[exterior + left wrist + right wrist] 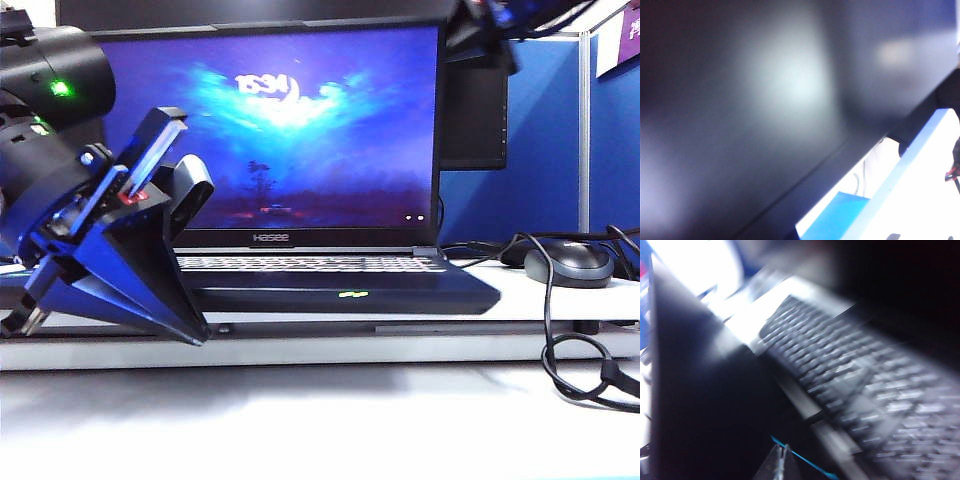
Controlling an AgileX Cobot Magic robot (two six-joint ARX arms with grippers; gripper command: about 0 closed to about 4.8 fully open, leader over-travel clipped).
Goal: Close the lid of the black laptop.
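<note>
The black laptop (330, 285) sits mid-worktop (320, 420), its lid (270, 130) upright and screen lit. The left tool (150, 190) hangs at nine o'clock, fingers closed, holding nothing. The right tool (480, 25) is at one o'clock by the lid's top corner; it is clenched on nothing.

Black mouse (568, 264) on white table (300, 420), looping black cable (560, 352), blue partition (520, 140)

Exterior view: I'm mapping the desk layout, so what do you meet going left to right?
Left gripper, hanging at the left in front of the laptop's corner → black laptop with its lid upright → right gripper, barely visible at the top right, near the lid's upper corner → black mouse.
</note>
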